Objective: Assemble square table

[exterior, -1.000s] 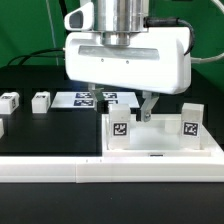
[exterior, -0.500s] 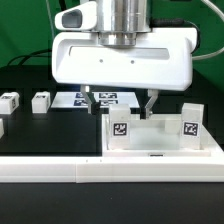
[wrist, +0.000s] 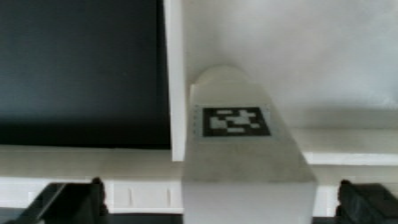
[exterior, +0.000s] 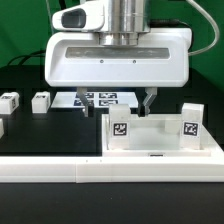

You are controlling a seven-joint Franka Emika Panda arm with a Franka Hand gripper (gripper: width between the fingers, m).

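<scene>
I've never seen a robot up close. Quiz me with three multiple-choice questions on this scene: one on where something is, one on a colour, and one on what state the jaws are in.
1. Where do the small white legs lie?
A. on the floor
B. on the black board, toward the exterior view's left
C. between the jaws

2. What colour is the square table?
A. white
B. red
C. blue

3. How do the jaws stand?
A. shut on a leg
B. shut on nothing
C. wide open, clamping nothing

Answers:
1 B: the legs sit on the black board, apart from the square table.
2 A: the slab is white, with black-white tags.
3 C: the two fingers hang far apart above the square table.
</scene>
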